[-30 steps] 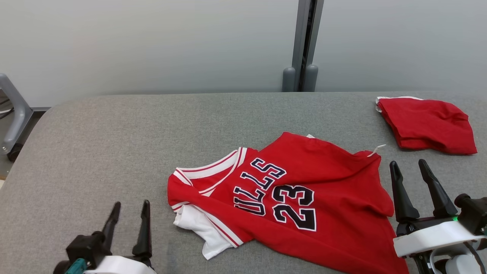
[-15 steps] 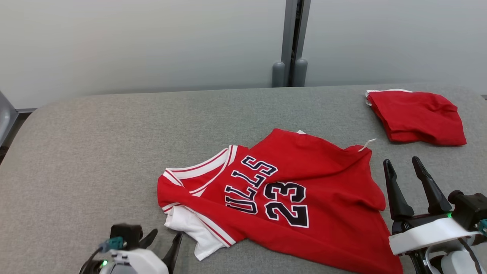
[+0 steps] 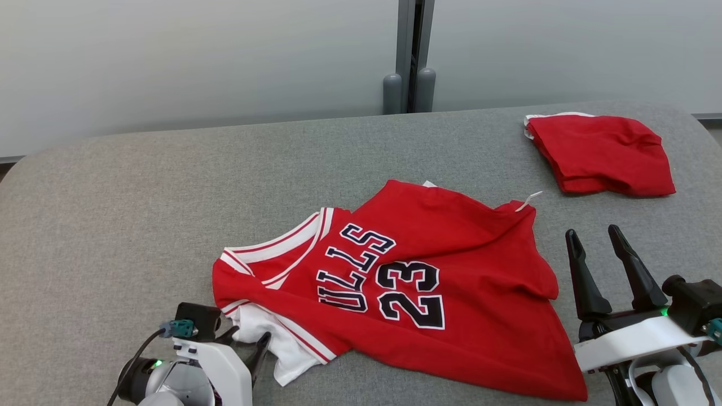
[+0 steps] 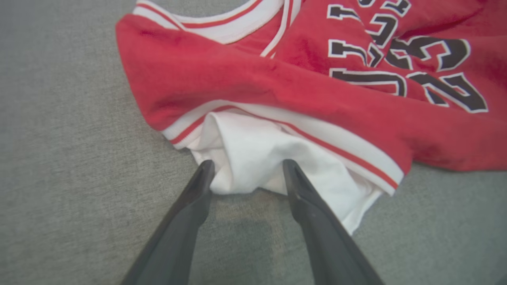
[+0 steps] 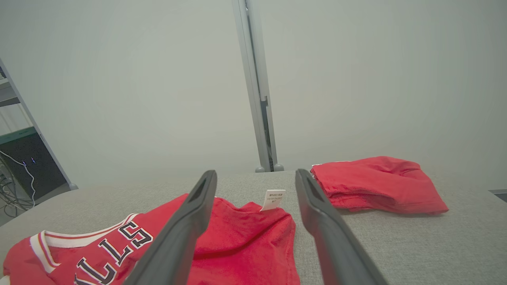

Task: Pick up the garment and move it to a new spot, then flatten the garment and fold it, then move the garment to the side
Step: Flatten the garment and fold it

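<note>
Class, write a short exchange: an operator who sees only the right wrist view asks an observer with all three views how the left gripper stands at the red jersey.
Operator: Where is the left gripper?
Observer: At the near left end of the jersey, by the white cloth sticking out there.
Operator: Is it shut?
Observer: No. Its jaws stand apart, with the edge of the white cloth between the fingertips.
Operator: What is printed beside the letters?
Observer: The number 23.
</note>
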